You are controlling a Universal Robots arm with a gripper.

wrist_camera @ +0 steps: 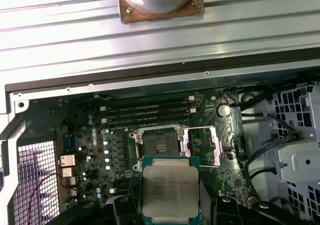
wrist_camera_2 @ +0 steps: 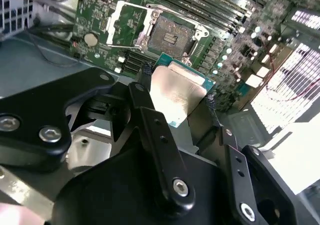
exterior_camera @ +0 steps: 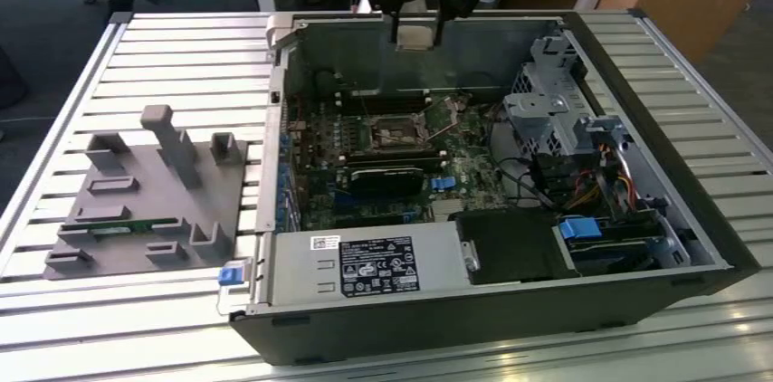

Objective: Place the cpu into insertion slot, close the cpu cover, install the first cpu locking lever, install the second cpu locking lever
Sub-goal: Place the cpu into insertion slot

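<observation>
cpu (wrist_camera: pixel 170 187) in claw (wrist_camera_2: pixel 177 87) above insertion slot (wrist_camera: pixel 161 146), cpu cover (wrist_camera: pixel 202 145) adj. to slot

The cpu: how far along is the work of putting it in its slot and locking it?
Nothing is finished yet. In hand: the gripper holds the cpu by its edges, above the motherboard. The insertion slot is empty and the cpu cover lies open beside it. So placing, closing the cover and both levers are all left.

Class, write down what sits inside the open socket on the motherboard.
Nothing: the socket shows a bare dark centre, its cover open beside it. The chip, held in the gripper, hides the board next to it.
</observation>
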